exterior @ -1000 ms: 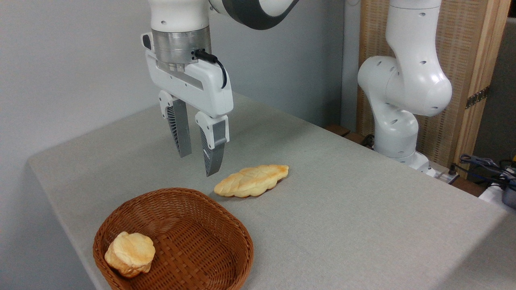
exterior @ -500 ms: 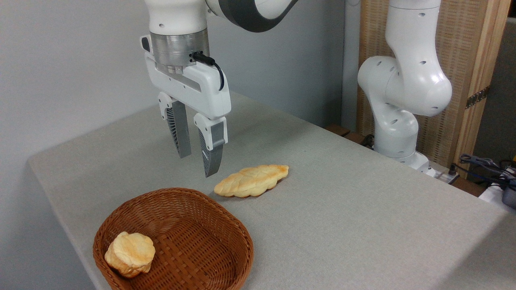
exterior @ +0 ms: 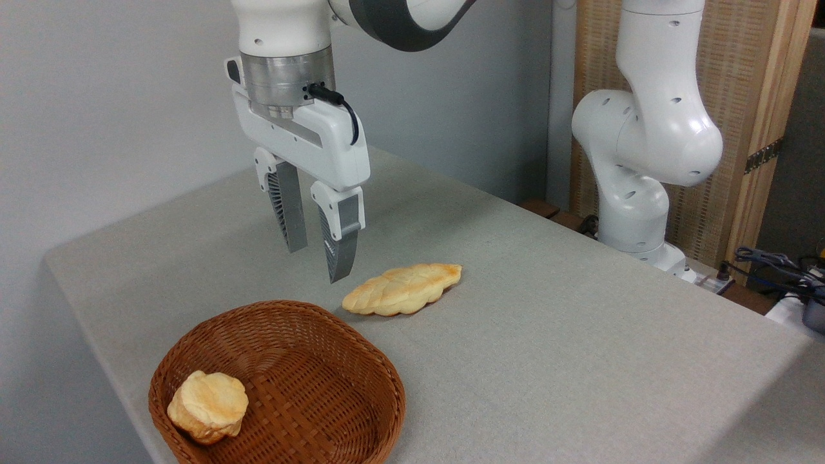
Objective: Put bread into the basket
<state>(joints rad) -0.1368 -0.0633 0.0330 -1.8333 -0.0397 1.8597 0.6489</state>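
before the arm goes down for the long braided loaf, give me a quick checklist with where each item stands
1. Fingers apart and empty: ok; the gripper holds nothing.
2. Long flat pale golden braided loaf free to grasp: ok; it lies alone on the grey table, touching nothing.
3. Gripper lined up over the loaf: not ok; it hangs up and to the picture's left of it.
4. Room in the round brown woven wicker basket: ok; only a small chunky round bun sits at its left side.
5. Path from loaf to basket: ok; nothing lies between them.
6. Finger opening wide enough for the loaf: cannot tell.
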